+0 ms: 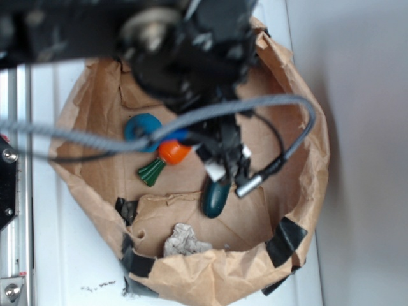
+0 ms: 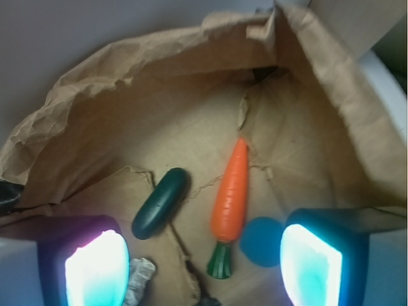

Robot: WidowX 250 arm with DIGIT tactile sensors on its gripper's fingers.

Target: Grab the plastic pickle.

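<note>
The plastic pickle point(image 2: 160, 203) point(image 1: 216, 199) is a dark green glossy oblong lying on the floor of a brown paper basin point(image 1: 296, 210). An orange carrot point(image 2: 232, 194) point(image 1: 173, 153) with a green leafy top point(image 2: 220, 261) lies beside it, and a blue ball point(image 2: 262, 241) point(image 1: 141, 129) rests next to the carrot. My gripper point(image 2: 203, 268) hangs open above them, its two glowing pads wide apart with nothing between them. In the wrist view the pickle lies ahead of the left pad. In the exterior view the arm covers the upper middle of the basin.
A crumpled grey scrap point(image 2: 139, 279) point(image 1: 183, 241) lies near the basin's front wall. The paper walls point(image 2: 127, 70) rise all around, patched with black tape point(image 1: 285, 240). A grey cable point(image 1: 210, 113) loops over the basin. A metal rail point(image 1: 7, 191) runs on the left.
</note>
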